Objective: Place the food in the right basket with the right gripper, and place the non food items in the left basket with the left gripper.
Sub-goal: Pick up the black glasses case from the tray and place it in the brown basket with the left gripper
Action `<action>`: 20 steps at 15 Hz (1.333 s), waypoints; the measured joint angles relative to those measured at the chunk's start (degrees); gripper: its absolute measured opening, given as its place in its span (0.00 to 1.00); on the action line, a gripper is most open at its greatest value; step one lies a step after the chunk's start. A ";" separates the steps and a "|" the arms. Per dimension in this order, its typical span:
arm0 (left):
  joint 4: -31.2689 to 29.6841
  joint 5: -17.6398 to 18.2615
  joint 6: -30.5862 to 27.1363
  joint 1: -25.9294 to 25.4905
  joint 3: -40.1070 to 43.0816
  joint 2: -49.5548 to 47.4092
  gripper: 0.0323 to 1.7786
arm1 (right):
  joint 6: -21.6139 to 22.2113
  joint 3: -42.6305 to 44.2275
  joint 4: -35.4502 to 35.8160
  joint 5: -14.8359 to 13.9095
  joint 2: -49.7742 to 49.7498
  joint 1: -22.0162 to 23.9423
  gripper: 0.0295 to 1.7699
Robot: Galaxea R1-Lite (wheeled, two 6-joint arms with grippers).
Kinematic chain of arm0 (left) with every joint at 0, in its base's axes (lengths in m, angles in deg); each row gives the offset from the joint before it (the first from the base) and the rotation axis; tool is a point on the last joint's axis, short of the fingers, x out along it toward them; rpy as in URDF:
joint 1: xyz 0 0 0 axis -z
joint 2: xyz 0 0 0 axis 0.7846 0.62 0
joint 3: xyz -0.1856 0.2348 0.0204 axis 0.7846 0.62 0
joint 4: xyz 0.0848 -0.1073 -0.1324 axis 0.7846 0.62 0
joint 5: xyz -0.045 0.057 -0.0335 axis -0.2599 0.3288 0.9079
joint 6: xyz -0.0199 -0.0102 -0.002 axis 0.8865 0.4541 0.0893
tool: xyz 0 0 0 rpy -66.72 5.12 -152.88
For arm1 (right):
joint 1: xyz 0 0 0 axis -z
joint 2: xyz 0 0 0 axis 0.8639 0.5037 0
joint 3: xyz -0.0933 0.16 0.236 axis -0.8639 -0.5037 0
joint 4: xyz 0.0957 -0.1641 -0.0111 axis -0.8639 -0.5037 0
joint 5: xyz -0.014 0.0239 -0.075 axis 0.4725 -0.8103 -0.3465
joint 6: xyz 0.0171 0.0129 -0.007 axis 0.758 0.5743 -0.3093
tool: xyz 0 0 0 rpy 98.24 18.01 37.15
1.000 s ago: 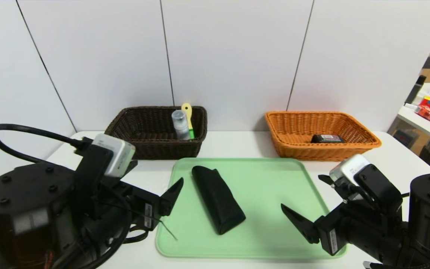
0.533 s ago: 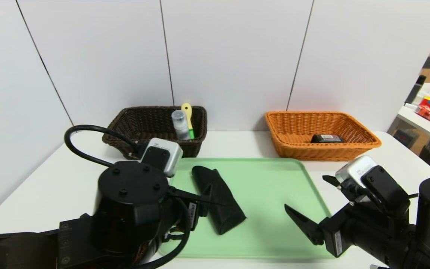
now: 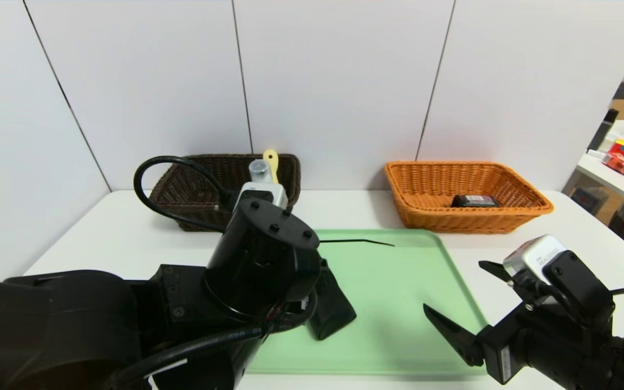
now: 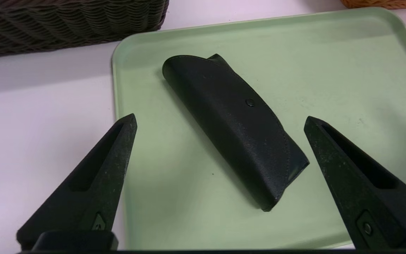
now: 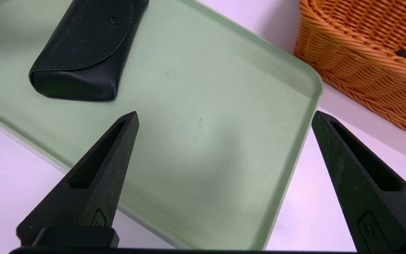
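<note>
Left hand (image 4: 220, 120) spread wide, empty, hanging well above the left part of the green tray (image 4: 330, 63), pointing forward and slightly down. The long black soft case (image 4: 234, 127) lies flat on the tray dead ahead, between the two finger lines in the left wrist view. Its long axis runs diagonally, far end toward the left basket (image 3: 182, 189), near end toward tray centre (so the wrist likely needs a roll to close across the short side). Left arm is clearly the nearer one; its bulk hides most of the case in the head view.

Right hand (image 3: 444, 325) also spread, empty, idle over the tray's near-right corner.

Nothing on the tray blocks the approach.

Far: white bottle (image 3: 259, 170) and yellow slotted spoon (image 3: 271, 160) already in the left basket; small black carton (image 3: 474, 201) already in the right basket (image 3: 426, 211). All on the white counter (image 3: 101, 233).
</note>
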 joint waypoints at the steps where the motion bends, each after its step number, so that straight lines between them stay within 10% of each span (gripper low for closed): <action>1: 3.50 0.00 2.24 0.00 -2.21 0.38 0.95 | -0.05 -0.07 0.00 0.00 -0.28 0.02 0.96; 6: 22.61 2.36 14.56 -0.01 -14.99 2.50 0.95 | -0.16 -0.40 0.00 0.00 -0.96 0.05 0.96; 13: 51.81 14.85 29.35 -0.09 -36.00 9.51 0.95 | -0.18 -1.21 -0.11 0.13 -2.65 0.11 0.96; 20: 56.38 19.15 32.63 -0.76 -43.74 16.88 0.95 | -0.30 -2.04 -0.11 0.17 -4.80 0.22 0.96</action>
